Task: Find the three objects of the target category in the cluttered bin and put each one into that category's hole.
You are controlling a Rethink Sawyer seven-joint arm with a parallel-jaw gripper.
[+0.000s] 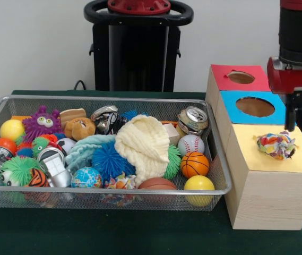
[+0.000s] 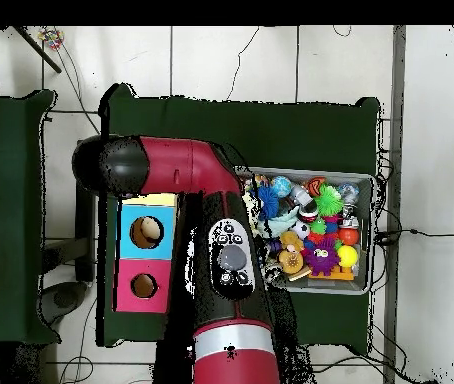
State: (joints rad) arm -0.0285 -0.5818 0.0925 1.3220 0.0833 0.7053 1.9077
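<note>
A small white rope bundle (image 1: 276, 144) with red, blue, yellow and green bits sits on the yellow box top (image 1: 257, 154), covering the hole. Beside that box is the silver wire bin (image 1: 222, 175), where another bundle (image 1: 121, 182) lies at the near edge.

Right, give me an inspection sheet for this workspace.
Surface: green table, holding the bin and three boxes.
Job's things: one bundle lies on the yellow box, hole not visible; second bundle at the bin's near edge.
Clutter: cream cloth, can, basketball, purple toy, all in the bin.
Grippers: gripper hangs above the yellow box.
Cables: black cable behind the table; floor cables.
Surroundings: pedestal, wall, tiled floor.
</note>
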